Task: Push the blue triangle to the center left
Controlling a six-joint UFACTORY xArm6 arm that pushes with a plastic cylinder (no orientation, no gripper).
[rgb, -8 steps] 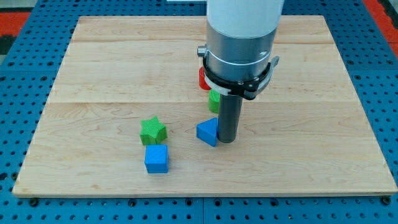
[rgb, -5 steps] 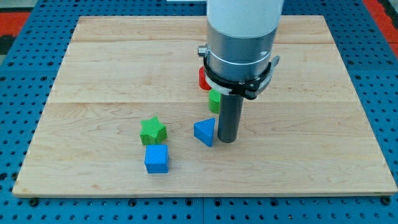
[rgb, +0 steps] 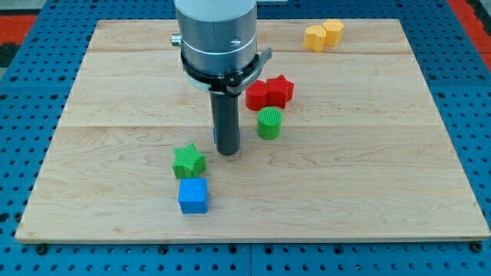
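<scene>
The blue triangle is mostly hidden in the camera view, with only thin blue edges showing on both sides of the rod. It is on the wooden board (rgb: 115, 84), just behind the rod.

The rod stands upright a little to the view's left of the board's middle. My tip (rgb: 228, 152) is down on the wood. It is a plain solid rod with nothing to spread or press together, and nothing is clamped on it. No block but the blue triangle touches it.

The green star (rgb: 189, 162) lies just to the view's left of my tip and slightly lower, near it but apart. The blue cube (rgb: 192, 195) sits directly below the star, toward the view's bottom, and their edges almost meet. The green cylinder (rgb: 269, 123) stands upright to the view's right of the rod and a little higher than my tip, with a clear gap between them.

Above the cylinder, two red blocks sit pressed side by side. One is a rounded red block (rgb: 259, 95); the other, on its right, is a red star (rgb: 281, 90). Near the view's top right are a yellow block (rgb: 314, 37) and a second yellow block (rgb: 332, 31), touching each other and well apart from everything else.

The board rests on a blue perforated table (rgb: 23, 153).
</scene>
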